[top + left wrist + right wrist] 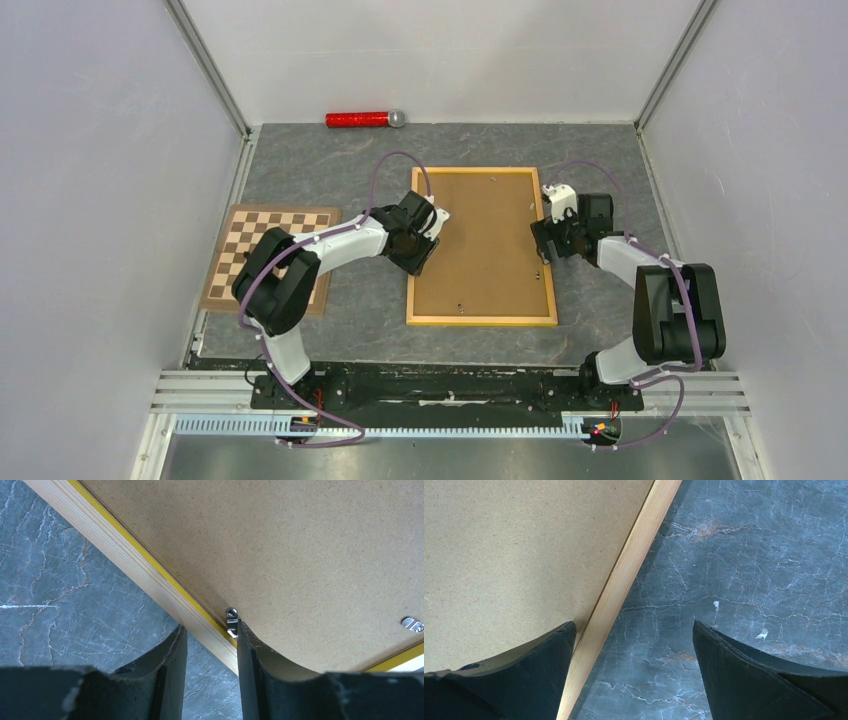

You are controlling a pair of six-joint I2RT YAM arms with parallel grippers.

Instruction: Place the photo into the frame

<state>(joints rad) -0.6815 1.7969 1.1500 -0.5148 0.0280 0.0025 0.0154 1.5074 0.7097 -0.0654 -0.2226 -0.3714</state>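
On your grey surface (600, 160), the frame (481, 320) lies ctr, face down, backing board (485, 240) filling it; chessboard (250, 250) at 9 o'clock. R tool (634, 624) spread wide astride the 3 o'clock rail. L tool (211, 630) narrowed astride the 9 o'clock rail beside a metal clip (231, 620); can't tell if it's pinching.

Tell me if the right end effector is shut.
No, the right end effector is wide open, one finger each side of the frame rail.
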